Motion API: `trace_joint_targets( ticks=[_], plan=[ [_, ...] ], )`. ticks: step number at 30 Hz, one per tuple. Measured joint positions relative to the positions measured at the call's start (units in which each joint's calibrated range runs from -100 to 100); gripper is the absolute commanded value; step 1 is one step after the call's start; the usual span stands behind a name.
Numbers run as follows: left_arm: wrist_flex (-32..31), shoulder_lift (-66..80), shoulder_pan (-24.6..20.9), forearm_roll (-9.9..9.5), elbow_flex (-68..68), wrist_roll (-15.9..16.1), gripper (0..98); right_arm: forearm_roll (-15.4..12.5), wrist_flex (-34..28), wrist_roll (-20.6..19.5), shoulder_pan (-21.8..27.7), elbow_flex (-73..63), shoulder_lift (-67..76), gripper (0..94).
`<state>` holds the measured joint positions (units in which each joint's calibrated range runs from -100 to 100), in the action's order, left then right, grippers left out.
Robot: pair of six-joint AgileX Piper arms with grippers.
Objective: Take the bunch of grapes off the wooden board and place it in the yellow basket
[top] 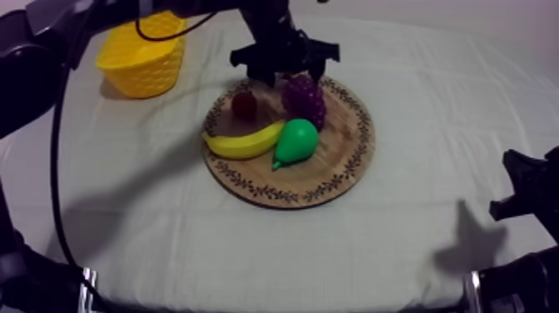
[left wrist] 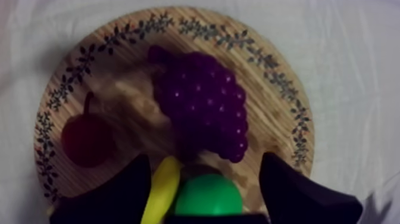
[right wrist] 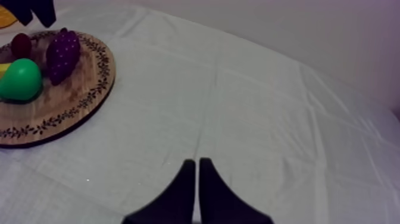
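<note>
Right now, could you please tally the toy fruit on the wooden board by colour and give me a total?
Purple: 1, the bunch of grapes
Yellow: 1, the banana
Green: 1, the pear
Red: 1, the small red fruit
Total: 4, all on the wooden board

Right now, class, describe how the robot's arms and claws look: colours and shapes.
Both the left arm and right arm are black and blocky. The left claw has two broad black fingers tapering to blunt tips; the right claw has two black fingers, slim and pointed.
</note>
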<state>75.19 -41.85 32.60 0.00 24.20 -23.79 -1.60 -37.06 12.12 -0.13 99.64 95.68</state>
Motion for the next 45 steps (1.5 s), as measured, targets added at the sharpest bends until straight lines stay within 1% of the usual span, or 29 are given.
trace_joint_targets(
  ticks=[11, 13, 23, 30, 38, 45],
  plan=[
    [-0.21, -2.96, 0.33, 0.00, 0.79, 0.22, 78.8, 0.00, 0.00, 0.00, 0.00, 0.00, 0.00, 0.5],
    [0.16, -3.35, 0.33, 0.71, 1.40, 0.49, 80.1, 0.00, 0.00, 0.00, 0.00, 0.00, 0.00, 0.5],
    [1.26, -5.84, 0.11, 2.25, 4.92, 1.41, 85.6, 0.00, 0.00, 0.00, 0.00, 0.00, 0.00, 0.5],
    [3.50, -7.98, -0.37, 3.26, 8.38, 2.62, 89.0, 0.00, -0.06, 0.00, 0.00, 0.00, 0.00, 0.5],
    [6.19, -12.12, -1.09, 5.24, 14.02, 4.52, 90.7, 0.00, -0.06, 0.00, -0.11, 0.00, 0.00, 0.5],
    [8.23, -16.11, -1.17, 6.72, 18.44, 5.15, 90.4, 0.00, -0.06, 0.00, -0.11, 0.00, 0.00, 0.5]
  ],
)
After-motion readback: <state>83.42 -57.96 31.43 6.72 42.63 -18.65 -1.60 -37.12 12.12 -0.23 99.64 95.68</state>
